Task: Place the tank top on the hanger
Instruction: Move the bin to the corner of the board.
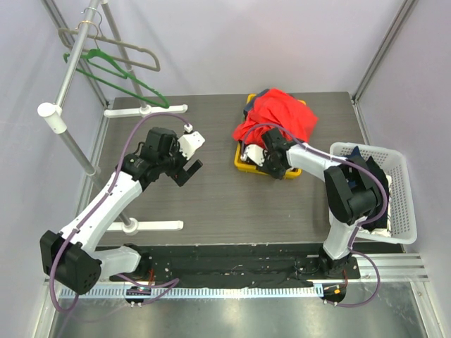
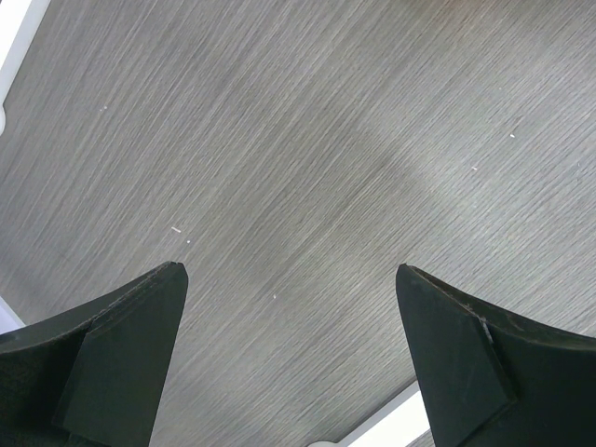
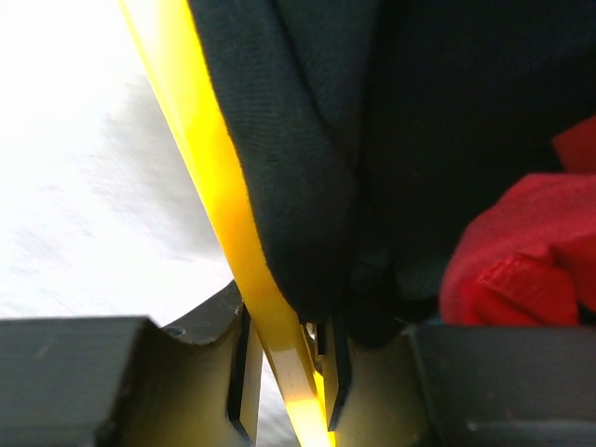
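Tank top [image 1: 278, 116], bright red, lay heaped on a pile of dark clothes [image 3: 307, 140] in a yellow tray [image 1: 243, 163] at the back of the table [image 1: 211, 204], right of centre. It was well apart from the hanger [image 1: 158, 98], which hung green and thin on the rack [image 1: 70, 67] at the far left, just below a thicker beige hanger [image 1: 106, 44].

The right gripper [image 1: 255, 156] had reached low to the tray's near side, probably to grip its rim and slide the tray. In the wrist view its fingers [image 3: 244, 372] stood close on either side of the yellow rim, with dark cloth and a fold of red beside them. I could not tell whether they actually pinched the rim or cloth. No red fabric sat between them, so the garment looked ungrasped.

The left gripper [image 1: 192, 156] hung spread wide over bare table between rack and tray, holding nothing, likely waiting to help with the hanger.

The tabletop was grey wood-grain, matte and flat. A white basket [image 1: 405, 211] with more dark clothes stood at the right edge. Pale plain walls with metal corner posts closed in the space.
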Robot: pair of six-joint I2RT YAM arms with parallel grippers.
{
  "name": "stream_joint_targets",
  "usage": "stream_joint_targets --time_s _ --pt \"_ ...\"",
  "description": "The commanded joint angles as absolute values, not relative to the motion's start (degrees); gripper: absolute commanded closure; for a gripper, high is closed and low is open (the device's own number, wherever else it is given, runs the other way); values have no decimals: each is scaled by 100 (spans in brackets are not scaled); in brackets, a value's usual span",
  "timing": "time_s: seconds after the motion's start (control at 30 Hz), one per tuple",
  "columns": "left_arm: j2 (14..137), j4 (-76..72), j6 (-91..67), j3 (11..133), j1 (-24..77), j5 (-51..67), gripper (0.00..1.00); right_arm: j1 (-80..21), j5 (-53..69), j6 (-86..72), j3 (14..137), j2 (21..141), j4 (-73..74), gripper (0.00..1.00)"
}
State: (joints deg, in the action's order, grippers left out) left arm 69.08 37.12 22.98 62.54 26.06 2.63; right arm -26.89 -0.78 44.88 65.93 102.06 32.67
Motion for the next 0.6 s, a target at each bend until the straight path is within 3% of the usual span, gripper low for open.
stream_joint_targets --time_s 0.0,0.57 --pt "6899 3630 2329 6354 2575 308 0 -2146 -571 4780 7040 10414 3533 71" --pt "7022 3568 2268 6390 2558 439 0 -1116 -1476 6150 7963 11003 3481 68"
